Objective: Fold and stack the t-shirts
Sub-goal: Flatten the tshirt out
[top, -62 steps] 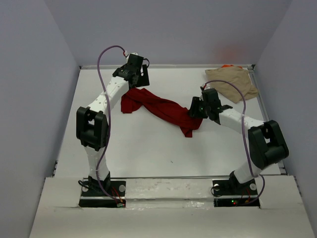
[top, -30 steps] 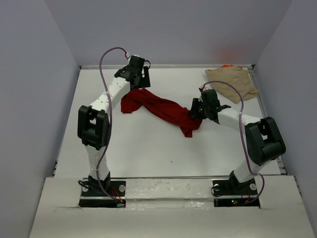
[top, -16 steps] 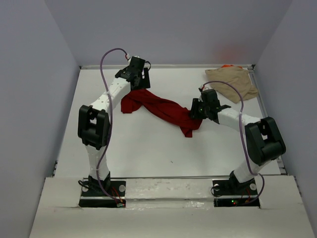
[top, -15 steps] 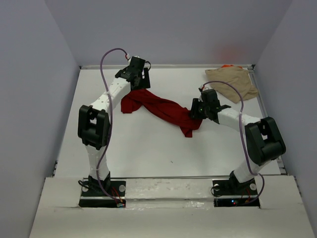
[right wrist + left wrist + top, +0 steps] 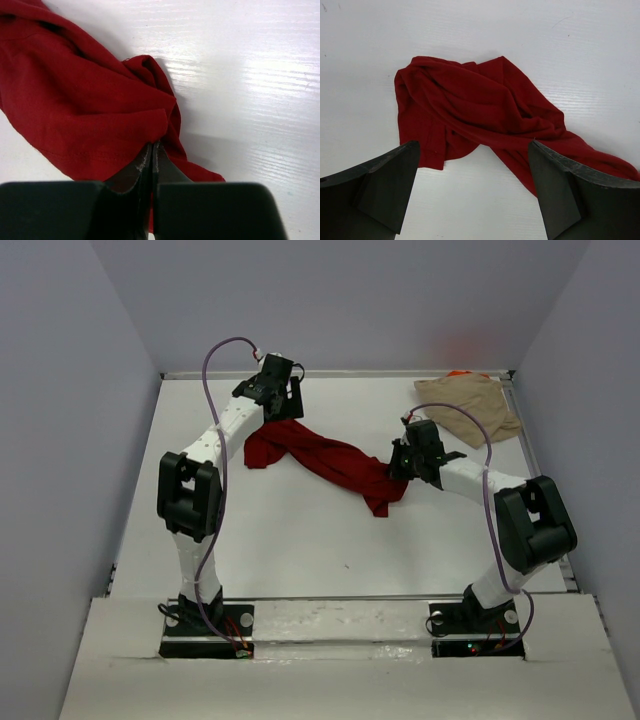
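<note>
The dark red t-shirt [image 5: 320, 455] lies crumpled in a long diagonal band across the middle of the table. My right gripper [image 5: 397, 468] is at its lower right end, and in the right wrist view the gripper [image 5: 152, 145] is shut on a fold of the red cloth [image 5: 85, 100] near the hem. My left gripper [image 5: 285, 405] hovers over the shirt's upper left end. In the left wrist view it [image 5: 474, 150] stands wide open above the bunched red fabric [image 5: 475, 107], touching nothing. A tan t-shirt [image 5: 468, 405] lies at the back right corner, with a sliver of orange fabric [image 5: 460, 373] showing behind it.
White table [image 5: 300, 540] with a raised rim along the back [image 5: 340, 373] and grey walls on three sides. Both arm bases stand at the near edge. A purple cable loops above each arm.
The right gripper's jaws have closed onto the red shirt's fold. Both arms have hardly moved, and the left gripper stays open.
</note>
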